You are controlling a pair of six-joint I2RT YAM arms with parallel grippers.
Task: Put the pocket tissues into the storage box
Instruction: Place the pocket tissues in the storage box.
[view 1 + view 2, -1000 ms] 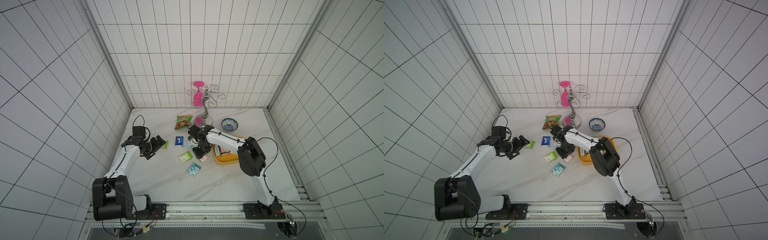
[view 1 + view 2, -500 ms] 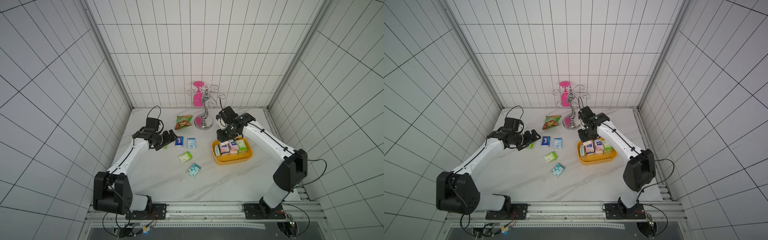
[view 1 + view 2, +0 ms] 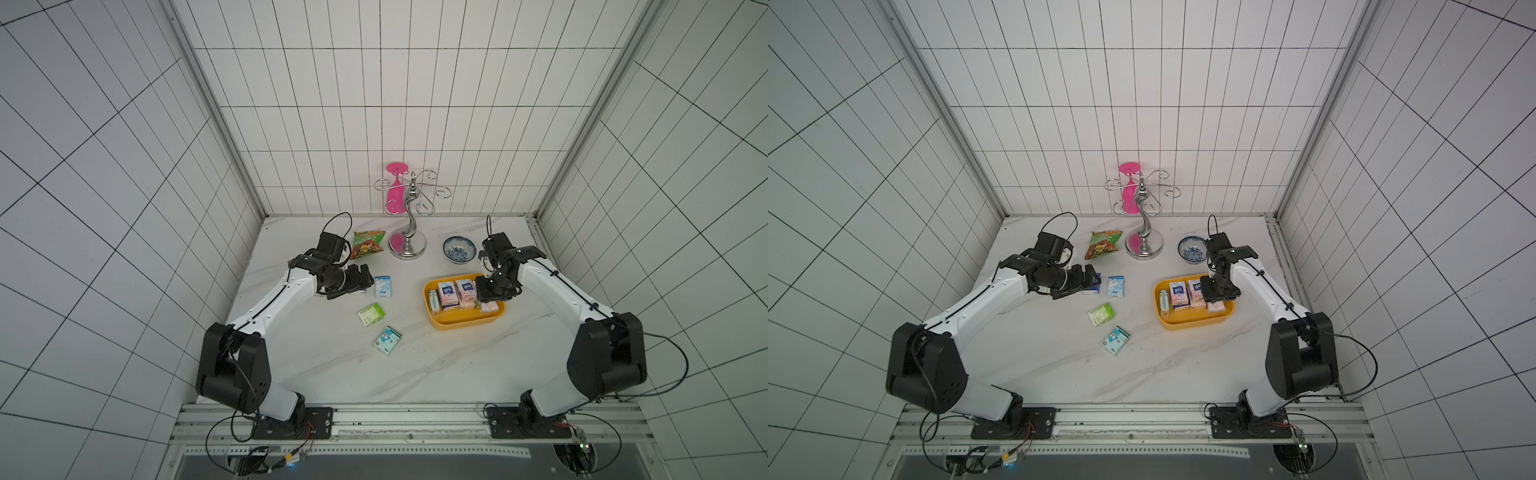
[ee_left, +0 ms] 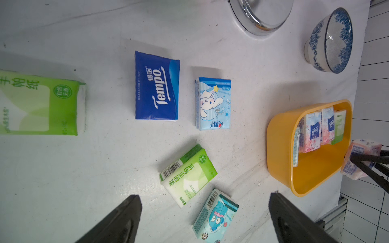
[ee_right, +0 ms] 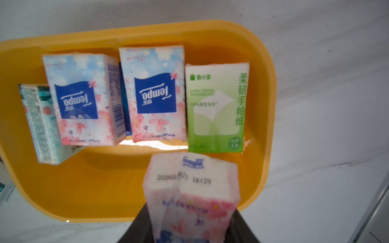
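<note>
The yellow storage box (image 3: 465, 324) holds several pocket tissues standing along its far side: two pink-blue packets (image 5: 151, 94), a green-white one (image 5: 216, 109) and a teal one. My right gripper (image 5: 189, 227) is shut on a pink packet (image 5: 193, 189), held above the box's right part (image 3: 489, 307). My left gripper (image 4: 204, 197) is open and empty, hovering over a dark blue packet (image 4: 156, 86). Loose on the table lie a light blue packet (image 3: 382, 286), a green-white one (image 3: 371, 314), a teal one (image 3: 387, 340) and a second green one (image 4: 37, 105).
A green-orange snack bag (image 3: 366, 245) lies behind the left gripper. A chrome hook stand (image 3: 408, 245) with a pink goblet (image 3: 395, 191) and a blue-white bowl (image 3: 459, 249) stand at the back. Tiled walls close in three sides.
The right arm has swung from the table's middle to over the box, carrying the pink packet. The left gripper has moved right, towards the dark blue packet, and stayed open.
</note>
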